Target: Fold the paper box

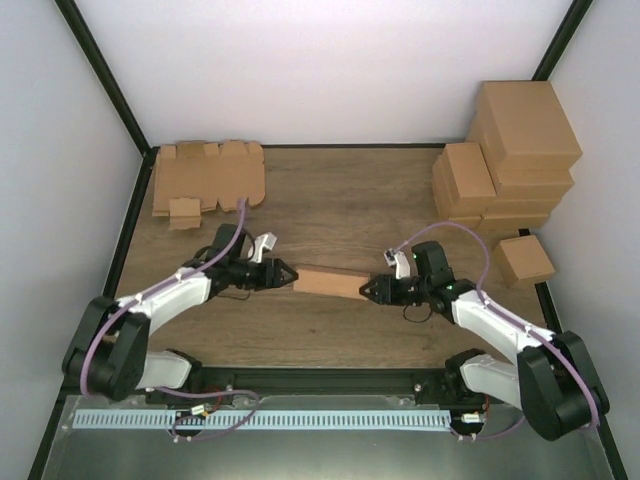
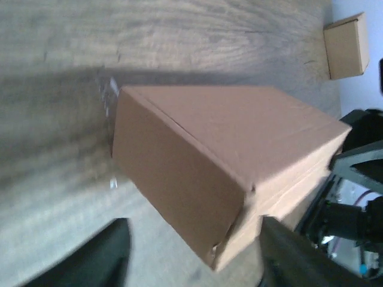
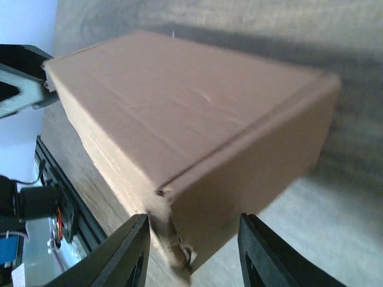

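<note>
The paper box (image 1: 330,282) lies folded into a closed brown carton in the middle of the table, lengthwise between my two grippers. My left gripper (image 1: 285,273) is at its left end. In the left wrist view the gripper (image 2: 194,263) is open, and the box's (image 2: 227,155) near bottom corner pokes between the two dark fingers (image 2: 293,257). My right gripper (image 1: 370,290) is at its right end. In the right wrist view that gripper (image 3: 191,257) is also open, with the box's (image 3: 191,113) corner and a slightly ragged flap edge between the fingers (image 3: 128,251).
Flat die-cut cardboard blanks (image 1: 205,178) lie at the back left. Several folded brown boxes (image 1: 510,150) are stacked at the back right, with one small box (image 1: 523,260) apart in front of them; it also shows in the left wrist view (image 2: 346,46).
</note>
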You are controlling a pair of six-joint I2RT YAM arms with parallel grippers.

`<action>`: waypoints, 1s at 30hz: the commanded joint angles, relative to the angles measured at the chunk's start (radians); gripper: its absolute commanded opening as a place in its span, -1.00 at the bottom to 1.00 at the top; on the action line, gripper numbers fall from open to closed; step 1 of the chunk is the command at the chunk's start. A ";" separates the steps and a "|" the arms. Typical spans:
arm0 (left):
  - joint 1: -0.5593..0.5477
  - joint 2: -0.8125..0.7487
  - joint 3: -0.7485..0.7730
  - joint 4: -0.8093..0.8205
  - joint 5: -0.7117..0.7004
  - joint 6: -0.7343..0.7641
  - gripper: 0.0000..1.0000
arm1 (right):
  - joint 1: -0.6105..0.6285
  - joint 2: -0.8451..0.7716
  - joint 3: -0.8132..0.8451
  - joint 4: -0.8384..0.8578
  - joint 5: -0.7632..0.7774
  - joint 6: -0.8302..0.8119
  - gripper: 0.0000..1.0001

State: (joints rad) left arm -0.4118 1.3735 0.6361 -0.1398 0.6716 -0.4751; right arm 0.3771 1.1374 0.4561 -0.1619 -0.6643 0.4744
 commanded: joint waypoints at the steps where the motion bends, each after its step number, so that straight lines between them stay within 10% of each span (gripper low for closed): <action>1: -0.006 -0.195 -0.071 -0.098 -0.040 -0.091 0.64 | 0.019 -0.083 -0.065 -0.050 0.006 0.048 -0.15; 3: -0.004 -0.307 -0.109 -0.085 -0.053 -0.181 0.98 | 0.019 -0.107 -0.086 -0.040 0.011 0.063 -0.14; 11: -0.008 -0.406 -0.190 0.011 0.007 -0.316 0.98 | 0.019 -0.156 -0.049 -0.089 0.044 0.079 0.29; 22: -0.067 -0.180 -0.208 0.163 0.059 -0.313 0.12 | -0.029 -0.088 -0.024 -0.019 0.056 0.115 0.35; 30: -0.081 -0.070 -0.240 0.284 0.095 -0.331 -0.07 | -0.041 0.013 -0.028 0.066 -0.018 0.127 0.33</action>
State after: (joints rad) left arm -0.4858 1.2629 0.4133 0.0448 0.7311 -0.7971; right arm 0.3481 1.1252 0.3954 -0.1555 -0.6395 0.5884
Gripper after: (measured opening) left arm 0.503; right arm 0.670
